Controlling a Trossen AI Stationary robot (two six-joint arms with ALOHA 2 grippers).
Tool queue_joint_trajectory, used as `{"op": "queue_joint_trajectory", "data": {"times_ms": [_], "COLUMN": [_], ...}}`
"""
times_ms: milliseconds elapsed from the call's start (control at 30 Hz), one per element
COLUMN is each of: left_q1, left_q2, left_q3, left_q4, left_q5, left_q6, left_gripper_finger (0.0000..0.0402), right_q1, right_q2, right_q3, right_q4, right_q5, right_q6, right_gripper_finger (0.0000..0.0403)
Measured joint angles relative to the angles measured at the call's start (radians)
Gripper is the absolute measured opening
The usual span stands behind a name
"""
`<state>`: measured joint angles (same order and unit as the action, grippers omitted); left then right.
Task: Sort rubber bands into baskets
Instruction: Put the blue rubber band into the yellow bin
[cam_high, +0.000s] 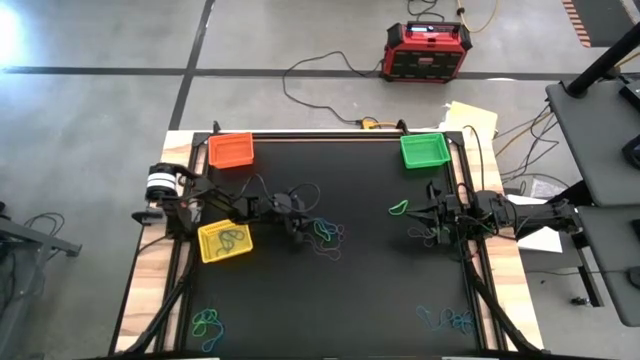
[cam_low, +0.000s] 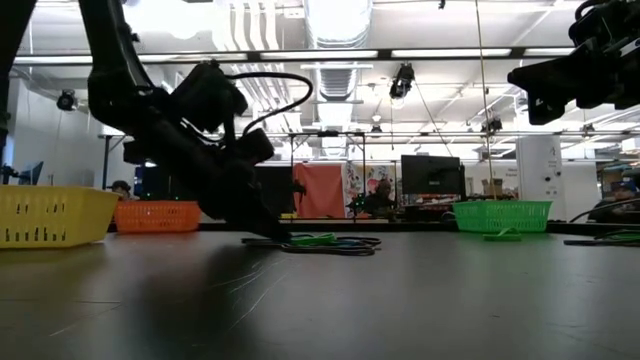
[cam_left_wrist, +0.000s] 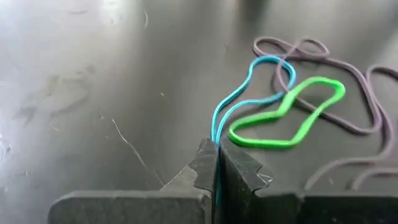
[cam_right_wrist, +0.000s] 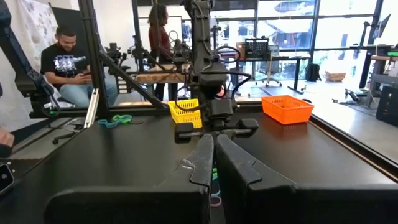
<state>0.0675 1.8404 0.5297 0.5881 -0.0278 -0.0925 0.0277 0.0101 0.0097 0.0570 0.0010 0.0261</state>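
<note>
No writing reads. Yellow basket (cam_high: 225, 241) holds dark bands (cam_high: 231, 238). Left gripper (cam_left_wrist: 216, 163) pinches a blue band (cam_left_wrist: 249, 93); right gripper (cam_right_wrist: 213, 163), at 3 o'clock, closed, empty.

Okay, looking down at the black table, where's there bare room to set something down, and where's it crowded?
Free: the black mat between the bottom-left band cluster and the bottom-right one, and the strip between the orange basket and green basket. Crowded: the middle, where the left claw pinches a blue band beside the yellow basket.

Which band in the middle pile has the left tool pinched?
The blue band: its end runs into the shut left tool; the green band and purple band lie free.
</note>
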Motion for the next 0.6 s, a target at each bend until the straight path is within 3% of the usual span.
{"op": "queue_joint_trajectory", "data": {"times_ms": [600], "left_q1": [-0.020], "left_q2": [-0.262], "left_q3": [-0.011], "left_q4": [-0.422], "left_q5": [-0.085], "left_q6": [-0.028], "left_gripper_finger": [0.0000], "right_q1": [0.000], "right_q2": [0.000], "right_q3": [0.000], "right_q4": [0.000], "right_q5": [0.000], "right_q6": [0.026], "right_gripper_finger": [0.0009]}}
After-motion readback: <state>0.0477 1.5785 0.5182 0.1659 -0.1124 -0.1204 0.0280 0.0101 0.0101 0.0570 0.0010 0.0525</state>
